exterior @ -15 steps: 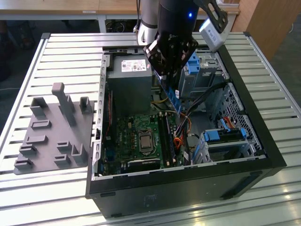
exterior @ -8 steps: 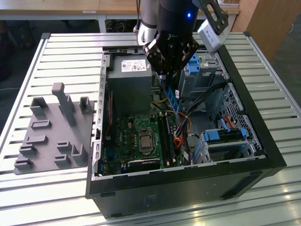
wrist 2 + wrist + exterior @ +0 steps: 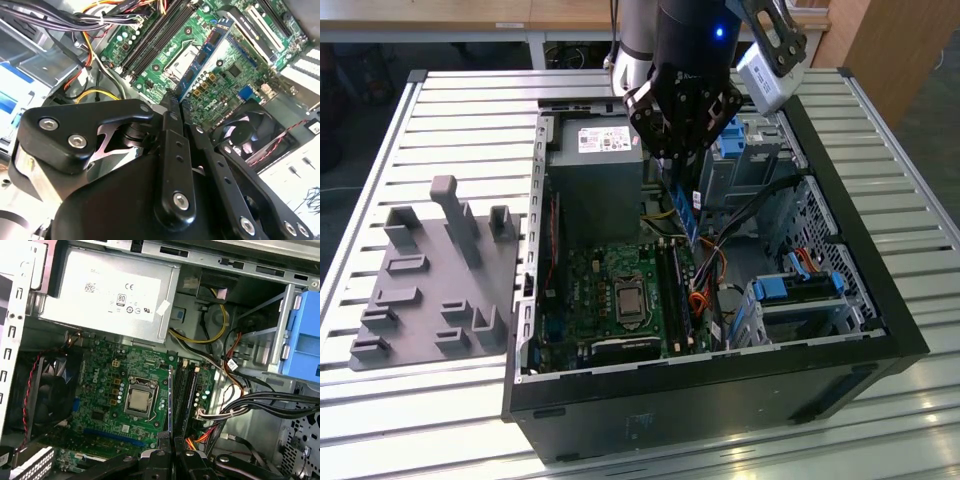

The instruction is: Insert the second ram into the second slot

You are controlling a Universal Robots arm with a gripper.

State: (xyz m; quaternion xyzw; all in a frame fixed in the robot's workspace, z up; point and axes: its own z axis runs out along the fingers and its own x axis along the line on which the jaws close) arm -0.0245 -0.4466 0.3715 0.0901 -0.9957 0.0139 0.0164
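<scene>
My gripper [image 3: 682,168] hangs inside the open computer case [image 3: 720,385], shut on the second ram [image 3: 685,215], a thin dark-blue stick held on edge. In the second wrist view the ram [image 3: 202,52] runs out from between the black fingers [image 3: 170,145] over the green motherboard [image 3: 235,75]. In the first wrist view it appears as a thin blue edge [image 3: 170,400] rising from the gripper [image 3: 172,456], just beside the black memory slots [image 3: 186,390]. The slots [image 3: 677,292] lie below the stick, which is held above the board, apart from them.
A grey power supply [image 3: 595,165] fills the case's far end. The processor socket [image 3: 627,298] sits beside the slots, and cable bundles [image 3: 725,255] cross toward the drive bays with blue tabs [image 3: 800,288]. A grey fixture [image 3: 430,285] rests on the slatted table.
</scene>
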